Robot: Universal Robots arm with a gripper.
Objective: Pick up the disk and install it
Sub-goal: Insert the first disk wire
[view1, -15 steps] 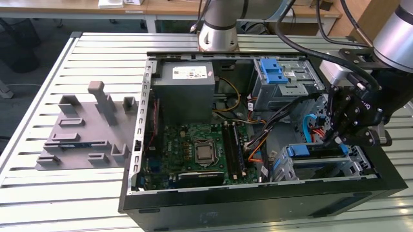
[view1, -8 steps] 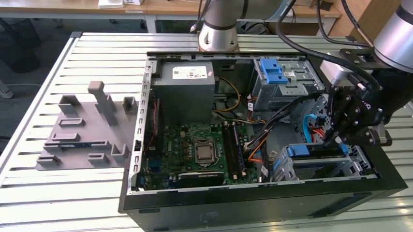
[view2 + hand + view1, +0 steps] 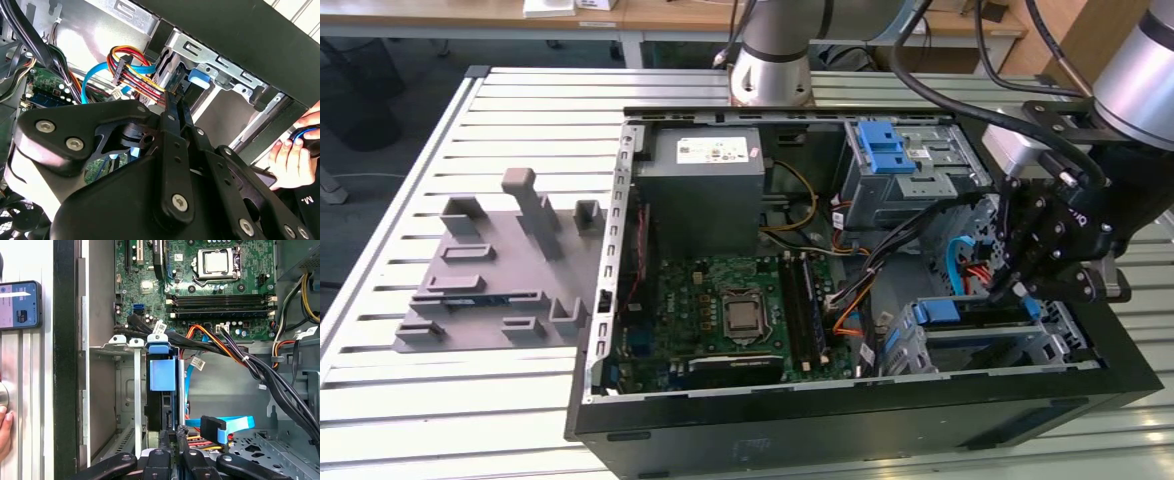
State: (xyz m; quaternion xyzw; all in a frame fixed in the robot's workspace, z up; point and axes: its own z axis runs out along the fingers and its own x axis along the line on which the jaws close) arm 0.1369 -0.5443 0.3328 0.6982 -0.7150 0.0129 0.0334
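**Disk.** The disk (image 3: pixel 161 407) stands on edge inside the drive cage (image 3: pixel 122 342), with its blue side rail (image 3: pixel 162 371) at the cage mouth on the side facing the motherboard (image 3: pixel 200 290). Its long axis runs along the cage slot, from the motherboard side toward the gripper. In the exterior view the disk (image 3: pixel 971 312) shows as a blue strip in the cage (image 3: pixel 1047 352), which sits in the case corner nearest the arm.

**End effector.** The gripper (image 3: pixel 174 436) is at the end of the cage away from the motherboard, in line with the disk's long axis. Its fingers are nearly closed, most likely on something thin between them. The tips sit at or just beside the disk's end edge; whether they touch cannot be determined. In the second wrist view the gripper (image 3: pixel 172 102) points into the cage, just beside the bundle of power and data connectors (image 3: pixel 131 75).

**Surroundings.** A blue flat data cable (image 3: pixel 235 423) lies just beside the cage, close to the fingertips. A person's hand (image 3: pixel 289 155) is outside the case wall, well apart from the cage.
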